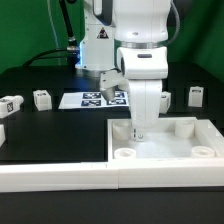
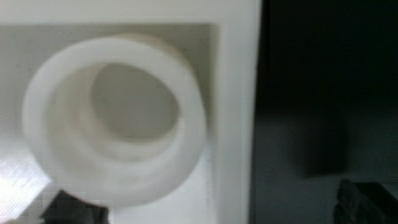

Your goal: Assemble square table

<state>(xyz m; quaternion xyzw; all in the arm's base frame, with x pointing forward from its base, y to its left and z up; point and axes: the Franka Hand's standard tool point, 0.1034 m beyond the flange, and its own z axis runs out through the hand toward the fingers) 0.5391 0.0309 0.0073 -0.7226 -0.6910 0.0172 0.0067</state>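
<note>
Rim of square table (image 1: pixel 60 168) between gripper's fingers, round corner socket beside them, bore upright; jaws spread wide, holding nothing; leg (image 1: pixel 41 98) well apart toward the exterior view's left.

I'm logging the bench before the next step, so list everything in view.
tabletop: one, white, rim up, at the exterior view's right.
corner sockets: four in plain sight, one of them beside the jaws, white, round, at the tabletop's corners.
legs: four sure, white with black tags, loose on the table, two at the exterior view's left and two at its right.
marker board: one, white with black tags, flat behind the arm.
wall bar: count unclear, white, along the near edge.
table: one, black.
arm: one, white, reaching down over the tabletop; jaws apart, holding nothing.
</note>
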